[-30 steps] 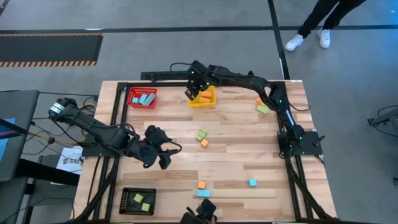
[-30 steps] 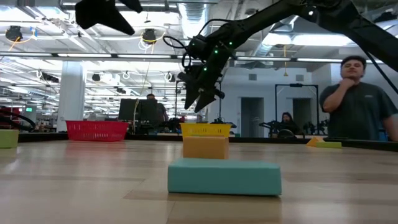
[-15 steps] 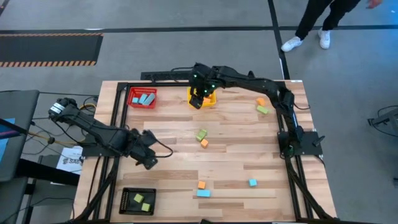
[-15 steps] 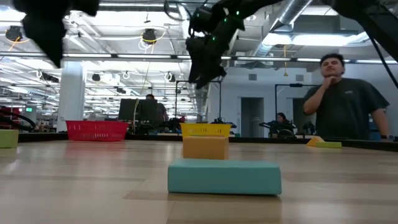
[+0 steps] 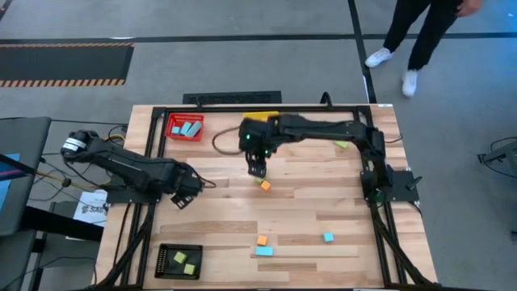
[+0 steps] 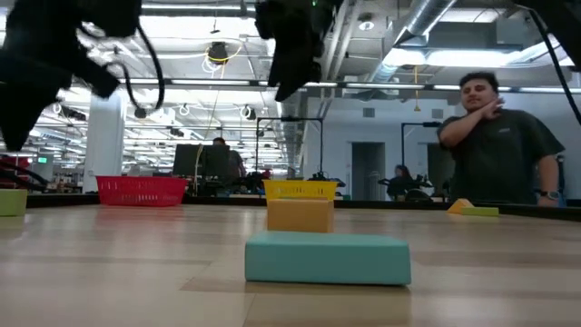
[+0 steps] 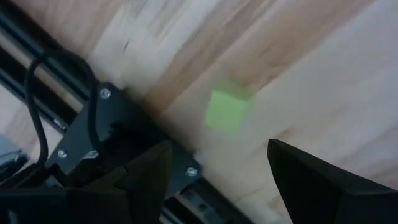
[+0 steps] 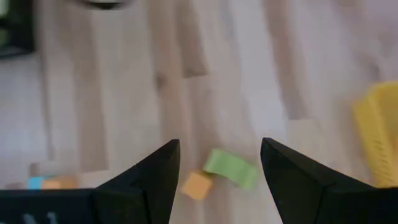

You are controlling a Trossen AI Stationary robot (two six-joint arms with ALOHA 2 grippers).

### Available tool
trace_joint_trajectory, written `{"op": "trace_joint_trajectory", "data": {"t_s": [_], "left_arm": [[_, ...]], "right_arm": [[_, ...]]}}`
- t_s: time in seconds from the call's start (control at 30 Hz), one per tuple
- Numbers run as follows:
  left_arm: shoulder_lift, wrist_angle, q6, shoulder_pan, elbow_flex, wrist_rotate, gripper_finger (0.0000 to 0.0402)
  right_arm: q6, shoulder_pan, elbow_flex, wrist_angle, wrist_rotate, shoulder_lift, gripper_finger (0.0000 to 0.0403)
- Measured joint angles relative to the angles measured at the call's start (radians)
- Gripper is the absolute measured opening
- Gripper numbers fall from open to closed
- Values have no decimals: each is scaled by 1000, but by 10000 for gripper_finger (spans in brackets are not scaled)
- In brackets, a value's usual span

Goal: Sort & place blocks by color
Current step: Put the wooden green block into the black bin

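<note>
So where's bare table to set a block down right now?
Widest bare wood: between the left gripper and the orange block below the right gripper; also right of the blue cube. Crowded: the back edge by the red bin and yellow bin, and near the front blue bar.

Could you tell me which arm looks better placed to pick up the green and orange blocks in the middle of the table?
Right, probably. The right gripper, open, hangs by the orange block, and its wrist view frames the green block. The left gripper sits near the table's left edge.

Industrial lab, exposed ceiling ducts [image 6: 427, 23], workstations
</note>
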Motion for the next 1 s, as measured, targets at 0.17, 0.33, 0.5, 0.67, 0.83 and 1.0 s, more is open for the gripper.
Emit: {"op": "trace_joint_trajectory", "data": {"t_s": [0.17,0.33,0.5,0.67,0.83,1.0], "left_arm": [[7,86,119,89,-40,34,249],[48,122,172,131,-51,35,236],[137,158,241,143,-75,59,225],[251,172,327,154,-77,80,224],[350,203,407,153,-77,100,224],[396,234,448,153,-75,117,223]], "right_arm": [[1,62,0,3,3,0,244],[25,87,0,1,5,0,244],[47,105,0,-4,5,0,244],[55,123,0,-4,5,0,244],[57,129,0,-5,7,1,244],[80,130,0,-23,8,1,244]]}}
